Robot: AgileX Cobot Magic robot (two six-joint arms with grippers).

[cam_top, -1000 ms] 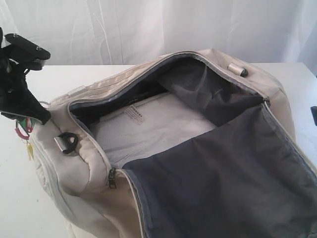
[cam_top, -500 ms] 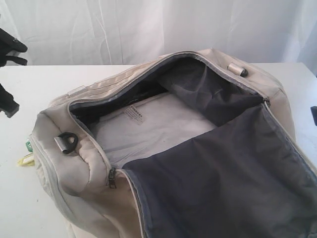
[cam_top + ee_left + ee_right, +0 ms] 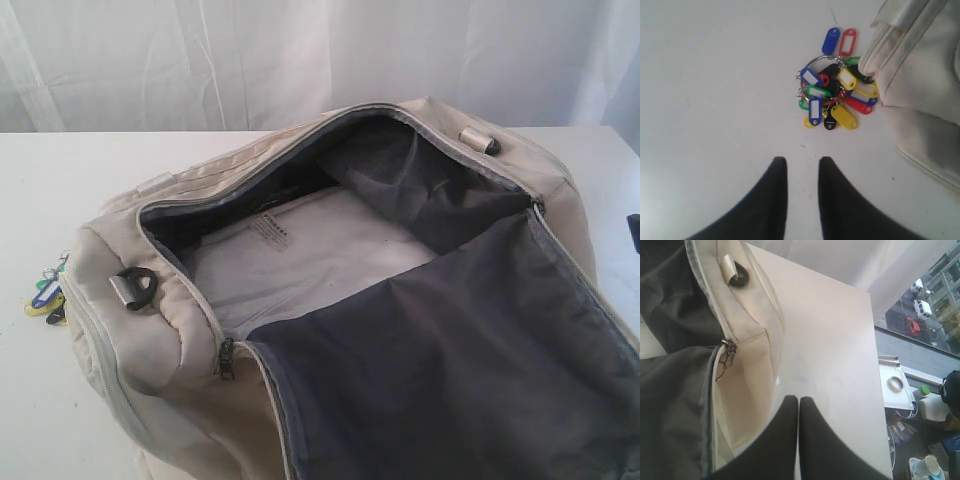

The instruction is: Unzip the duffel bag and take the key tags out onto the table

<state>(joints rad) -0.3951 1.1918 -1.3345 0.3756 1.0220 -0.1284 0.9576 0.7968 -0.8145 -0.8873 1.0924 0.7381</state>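
Here, the key tags point(image 3: 836, 96) lie on the table point(image 3: 715, 75) against the duffel bag point(image 3: 920, 65); left gripper point(image 3: 802, 161) released, right gripper point(image 3: 799, 399) clenched empty.

Heaped key tags point(image 3: 832, 97) on table point(image 3: 715, 75) against duffel bag point(image 3: 920, 75); tool point(image 3: 802, 170) clear of them, parted, empty.

Backdrop: white pleated fabric curtain point(image 3: 300, 50) spans 10 to 2 o'clock behind the wide white flat tabletop point(image 3: 60, 170), backlit, soft even daylight. Right wrist view: past the tabletop edge, a window onto a street with white van point(image 3: 921, 307) and red car point(image 3: 912, 326). Nearer: white ledge point(image 3: 887, 367) with tan tape roll point(image 3: 896, 384), white paper cup point(image 3: 927, 466).
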